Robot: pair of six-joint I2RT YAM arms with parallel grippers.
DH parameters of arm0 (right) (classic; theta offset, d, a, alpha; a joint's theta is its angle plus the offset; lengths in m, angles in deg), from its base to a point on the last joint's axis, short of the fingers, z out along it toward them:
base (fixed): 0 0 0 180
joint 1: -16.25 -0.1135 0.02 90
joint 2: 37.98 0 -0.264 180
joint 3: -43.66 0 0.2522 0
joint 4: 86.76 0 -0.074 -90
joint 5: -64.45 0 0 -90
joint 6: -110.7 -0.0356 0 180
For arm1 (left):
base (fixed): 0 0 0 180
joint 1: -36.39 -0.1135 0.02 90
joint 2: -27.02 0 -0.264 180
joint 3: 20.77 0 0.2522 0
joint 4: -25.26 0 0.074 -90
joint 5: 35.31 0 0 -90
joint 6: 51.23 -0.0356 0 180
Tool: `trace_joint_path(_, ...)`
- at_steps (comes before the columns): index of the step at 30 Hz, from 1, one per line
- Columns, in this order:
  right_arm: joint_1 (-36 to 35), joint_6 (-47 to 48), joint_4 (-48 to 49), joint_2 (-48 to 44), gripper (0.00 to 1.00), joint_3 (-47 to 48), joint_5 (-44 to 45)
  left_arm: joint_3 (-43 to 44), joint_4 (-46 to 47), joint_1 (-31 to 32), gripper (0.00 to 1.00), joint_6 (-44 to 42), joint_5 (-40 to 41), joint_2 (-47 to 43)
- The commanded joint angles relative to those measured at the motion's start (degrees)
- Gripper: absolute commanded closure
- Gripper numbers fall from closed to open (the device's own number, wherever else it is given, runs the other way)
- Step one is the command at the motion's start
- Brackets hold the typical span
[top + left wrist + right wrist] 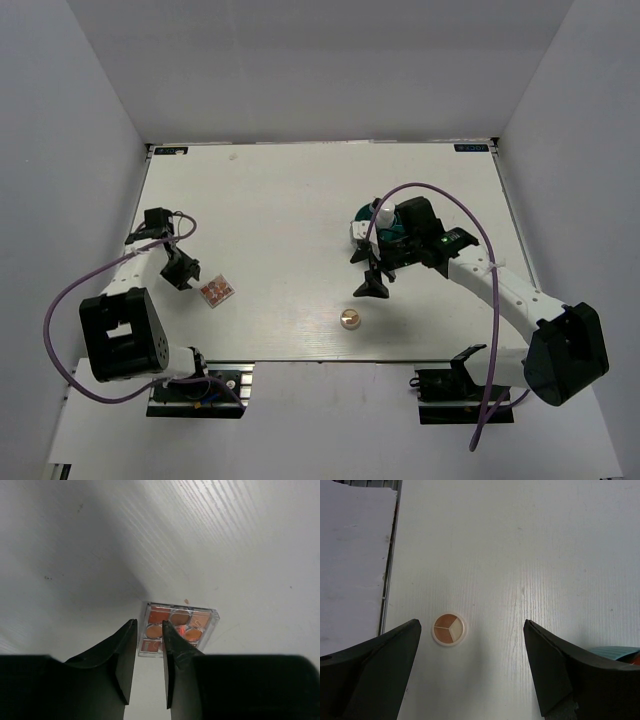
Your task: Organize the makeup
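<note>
Now I work on picking up the palette (180,617), which lies well left of the cup (387,229). My left gripper (149,622) stands nearly closed just short of it, holding nothing. My right gripper (472,625) hangs wide open, empty. Next comes a move of the left gripper closer to the palette.

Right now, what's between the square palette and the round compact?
Nothing: the top view shows only bare table between the square palette and the round compact.

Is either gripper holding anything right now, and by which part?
The right gripper is open and empty. The left gripper has its jaws narrowed but still short of the pink palette; they hold nothing.
</note>
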State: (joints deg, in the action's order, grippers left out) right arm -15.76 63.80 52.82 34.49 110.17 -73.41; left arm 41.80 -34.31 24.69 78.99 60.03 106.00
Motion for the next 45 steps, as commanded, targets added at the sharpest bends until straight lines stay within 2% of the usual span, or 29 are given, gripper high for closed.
trace_joint_path(1,-0.42,-1.08,2.13,-0.31,0.11,1.83,0.13,-1.27,2.11,-1.03,0.62,-1.03,1.86,0.64)
trace_joint_path(9,-0.6,-1.08,2.13,0.04,0.11,2.27,0.39,-1.27,5.1,-1.04,0.52,-0.94,0.99,5.39)
trace_joint_path(14,-0.68,-1.08,2.05,0.22,0.11,2.36,0.22,-0.83,5.72,-1.04,0.5,-0.68,0.72,6.98)
trace_joint_path(24,-0.77,-1.08,2.13,-0.05,0.11,2.01,0.04,-3.99,7.22,0.18,0.51,-0.85,-1.47,7.68)
trace_joint_path(34,-0.77,-1.43,2.92,-0.13,0.11,1.92,-0.04,-9.09,7.83,0.19,0.55,-2.69,-7.45,2.67)
trace_joint_path(45,-0.95,-2.05,3.45,0.22,0.11,2.44,0.13,-12.87,9.5,1.33,0.58,-3.49,-13.6,2.06)
